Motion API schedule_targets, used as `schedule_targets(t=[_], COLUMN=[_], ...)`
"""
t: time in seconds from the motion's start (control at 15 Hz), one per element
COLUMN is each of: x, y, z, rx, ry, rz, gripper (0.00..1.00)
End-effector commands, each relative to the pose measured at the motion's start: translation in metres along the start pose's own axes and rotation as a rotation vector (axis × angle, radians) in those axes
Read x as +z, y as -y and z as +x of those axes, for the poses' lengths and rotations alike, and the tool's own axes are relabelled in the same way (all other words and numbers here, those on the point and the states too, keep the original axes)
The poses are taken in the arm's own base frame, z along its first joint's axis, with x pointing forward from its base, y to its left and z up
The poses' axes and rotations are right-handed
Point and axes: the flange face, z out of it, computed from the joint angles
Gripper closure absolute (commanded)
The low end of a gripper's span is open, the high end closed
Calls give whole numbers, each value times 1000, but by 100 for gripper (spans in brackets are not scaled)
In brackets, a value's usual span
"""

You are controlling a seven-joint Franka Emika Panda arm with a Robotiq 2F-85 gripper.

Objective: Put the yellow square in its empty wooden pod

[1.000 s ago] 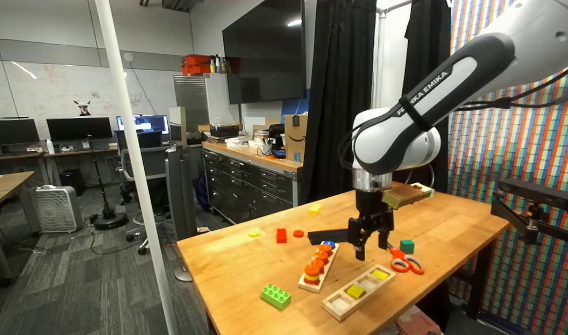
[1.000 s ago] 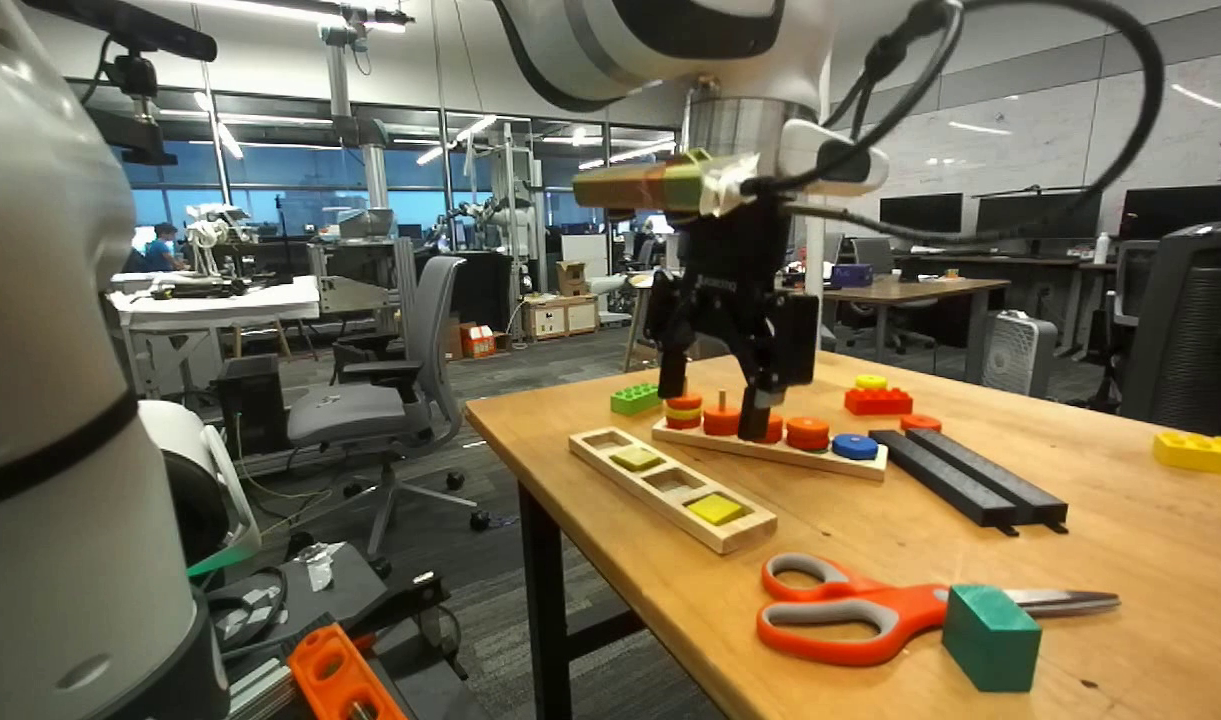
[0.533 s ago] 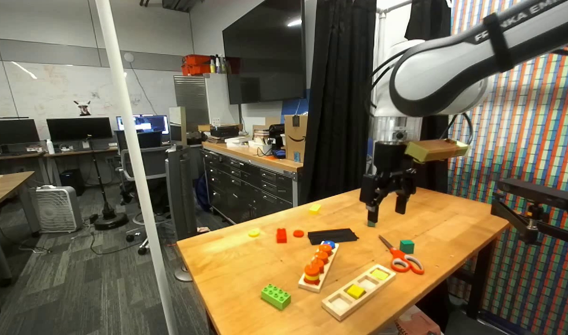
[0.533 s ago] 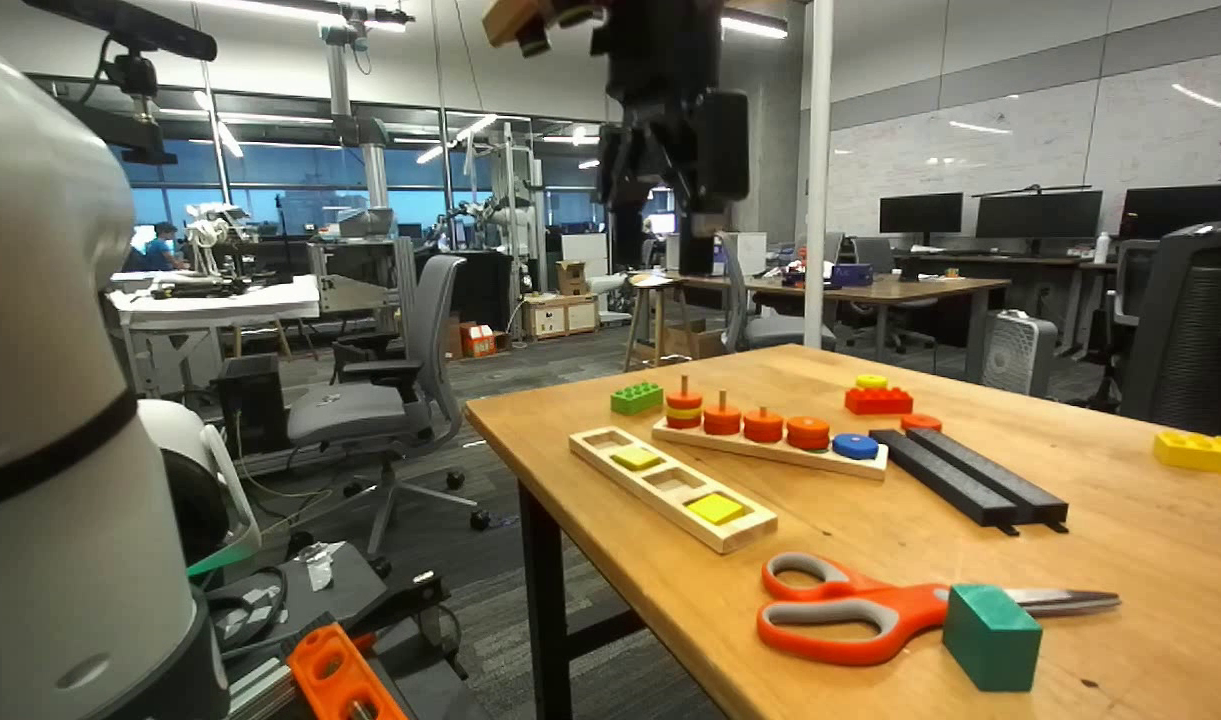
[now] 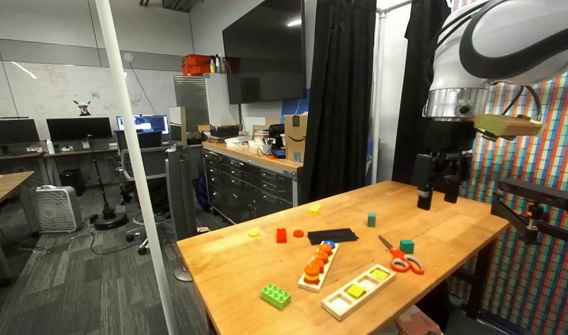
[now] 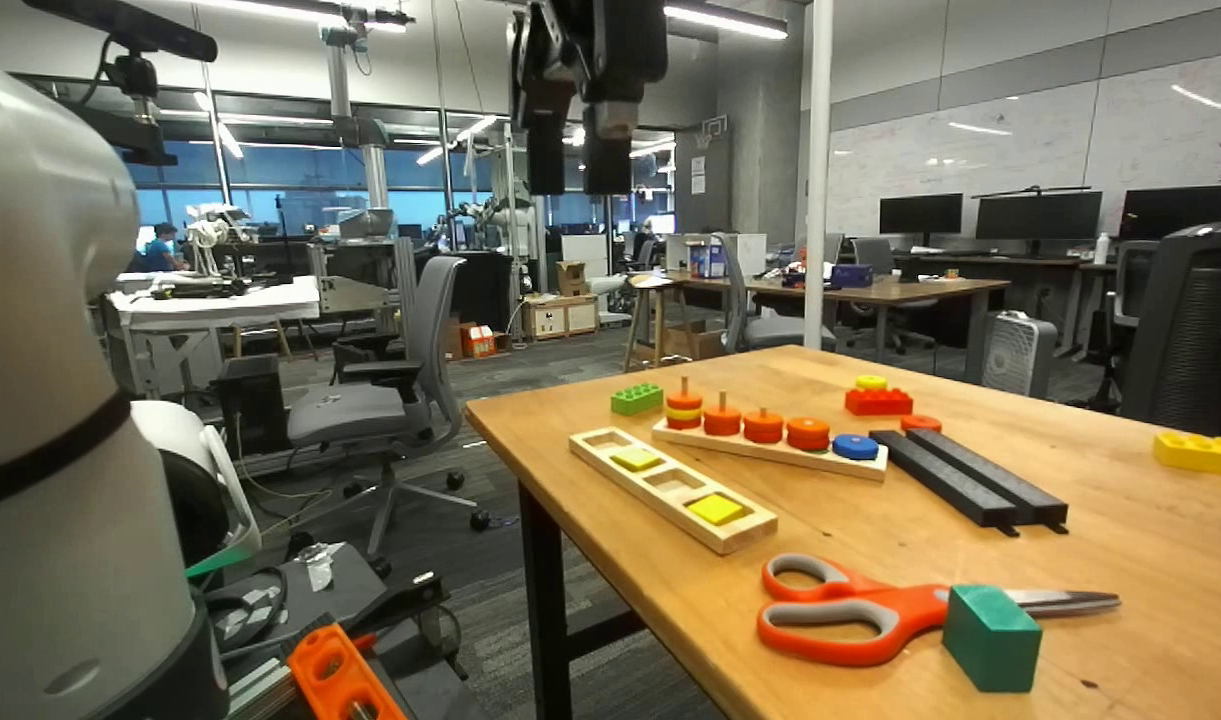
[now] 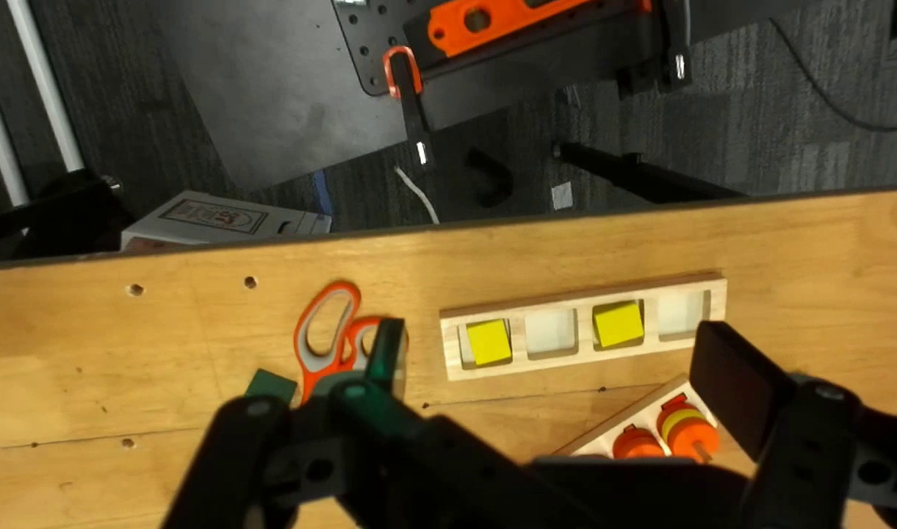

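Note:
A pale wooden tray (image 5: pixel 365 298) with a row of square compartments lies near the table edge; it also shows in an exterior view (image 6: pixel 749 537) and in the wrist view (image 7: pixel 450 353). One yellow square (image 7: pixel 489 342) sits slightly turned in the end compartment near the scissors. Another yellow square (image 7: pixel 618 324) sits turned in a compartment further along, and its edges look tilted against the walls. The two other compartments are empty. My gripper (image 5: pixel 438 197) is open with nothing between its fingers, high above the table and away from the tray; its fingers also show in an exterior view (image 6: pixel 577 170).
Orange scissors (image 6: pixel 875 620) and a green block (image 5: pixel 406 246) lie beside the tray's end. A wooden board with stacked rings (image 5: pixel 318 267) lies beside the tray. A light green brick (image 5: pixel 276 296), black bars (image 5: pixel 332 236), a red brick (image 5: pixel 281 236) and another green block (image 5: pixel 371 219) are around.
My gripper has risen and moved away from the tray and ring board, staying open. A green block it partly hid now shows. The tray and yellow squares have not moved.

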Motion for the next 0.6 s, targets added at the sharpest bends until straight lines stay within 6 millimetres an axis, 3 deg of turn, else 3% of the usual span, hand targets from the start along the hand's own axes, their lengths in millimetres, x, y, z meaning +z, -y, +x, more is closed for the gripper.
schedule_targets(t=[0.0,0.2,0.27,0.53], x=[-12,-15,-6,-9], y=[-11,-10,-10,-10], z=[-21,-32,-22,-27], rx=[-108,-139,-104,-118], ry=[24,42,52,50], rz=[-33,-60,-36,-38], gripper=[0,0,0,0])
